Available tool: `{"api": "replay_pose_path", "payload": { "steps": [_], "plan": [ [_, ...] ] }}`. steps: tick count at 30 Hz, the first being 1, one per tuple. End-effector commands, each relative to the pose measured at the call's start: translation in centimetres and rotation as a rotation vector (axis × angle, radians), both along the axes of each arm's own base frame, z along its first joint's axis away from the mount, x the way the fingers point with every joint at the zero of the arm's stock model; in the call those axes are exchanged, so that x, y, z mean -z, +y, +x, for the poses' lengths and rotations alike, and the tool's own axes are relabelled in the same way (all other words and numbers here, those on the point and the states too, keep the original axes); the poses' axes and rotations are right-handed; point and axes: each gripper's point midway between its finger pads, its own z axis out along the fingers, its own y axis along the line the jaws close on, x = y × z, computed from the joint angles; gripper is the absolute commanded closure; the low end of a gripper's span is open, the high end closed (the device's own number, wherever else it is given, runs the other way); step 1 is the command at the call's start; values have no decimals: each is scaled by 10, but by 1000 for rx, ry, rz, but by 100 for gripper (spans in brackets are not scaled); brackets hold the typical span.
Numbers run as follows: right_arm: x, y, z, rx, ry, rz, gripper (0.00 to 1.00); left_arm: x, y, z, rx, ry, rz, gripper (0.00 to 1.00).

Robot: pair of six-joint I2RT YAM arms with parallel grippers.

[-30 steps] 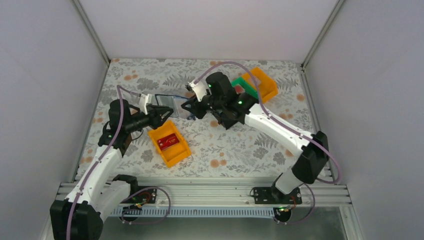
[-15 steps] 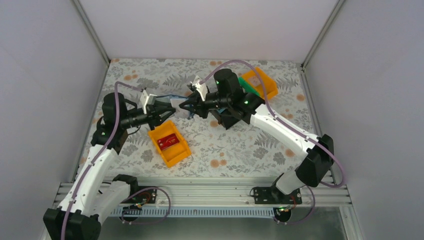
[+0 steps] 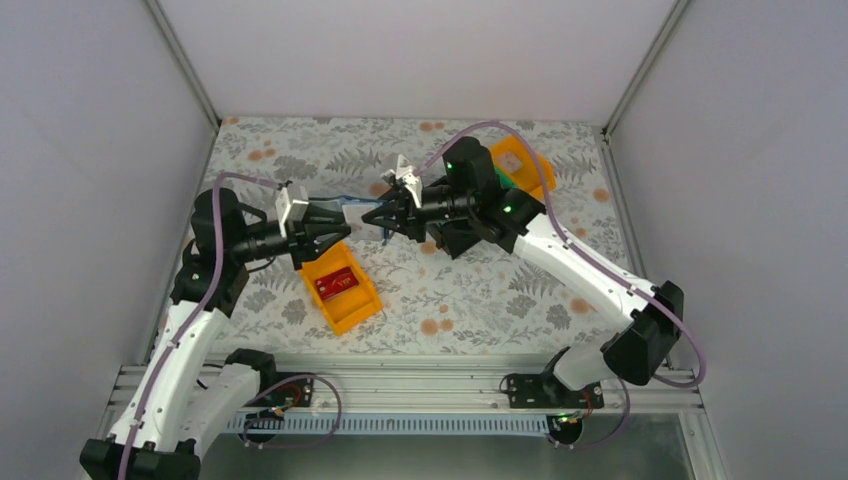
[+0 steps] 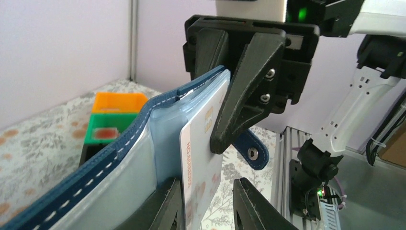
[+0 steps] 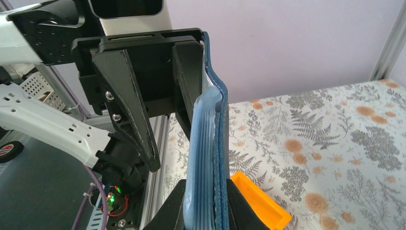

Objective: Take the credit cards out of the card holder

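1. Top external view: the card holder (image 3: 358,207) now hangs in the air just beyond the far side of the near orange bin (image 3: 352,318). It is stretched edge-on between the two end effectors. A second earlier it sat lower, though already in the air, on that same side of the bin.
2. Both arms have lifted and levelled out above the bin, so their tips now face each other.
3. Right wrist view: the right end effector (image 5: 206,191) is clamped on one end of the holder, with the navy cover and pale sleeves pressed between its fingers.
4. Left wrist view: the left end effector (image 4: 207,183) is narrowed around a pinkish-white card (image 4: 203,153) that stands partly out of a sleeve. One finger lies beside the card and the other stands just apart from it, so no pinch shows yet.
5. A red card (image 3: 335,284) already lies inside the bin.
6. Judgement: the lift braces the holder so a card can be pulled against the right arm's grip. The next move probably calls for closing on the pinkish-white card and drawing it straight out, then lowering it toward the bin. A loose pinch could let the card slip.
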Motion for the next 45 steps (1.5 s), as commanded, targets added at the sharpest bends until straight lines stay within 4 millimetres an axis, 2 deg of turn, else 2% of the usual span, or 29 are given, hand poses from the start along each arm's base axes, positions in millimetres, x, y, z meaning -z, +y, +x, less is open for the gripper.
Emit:
{"api": "replay_pose_path", "payload": {
  "steps": [1,5,11,13,16,20,24,30,34,38,45],
  "plan": [
    [-38,4,-55,-229,-88,117,95,-19,-7,-4,50,-93,-39,71],
    [-39,5,-54,-219,-94,121,95,-18,-15,-14,106,-91,-69,71],
    [-40,8,-53,-228,-98,122,95,-16,-16,-10,91,-67,-106,71],
    [-39,9,-52,-231,-95,121,95,-17,-17,-10,92,-70,-114,79],
    [-38,10,-51,-231,-93,118,94,-23,-17,-9,87,-55,-126,97],
    [-40,4,-53,-220,-113,115,94,-31,-13,-6,52,-49,-108,98],
    [-39,-3,-54,-197,-136,113,93,-28,-9,-10,48,-60,-63,98],
    [-40,-10,-55,-189,-139,88,80,-26,-4,-10,22,-84,-22,98],
    [-34,-9,-55,-196,-109,81,75,-25,-5,-11,32,-57,-55,98],
    [-24,-5,-49,-181,-83,61,74,-25,-5,-7,19,-56,-67,98],
    [-10,-8,-39,-120,-76,27,66,-18,-3,-6,1,-40,-61,98]
  ]
}}
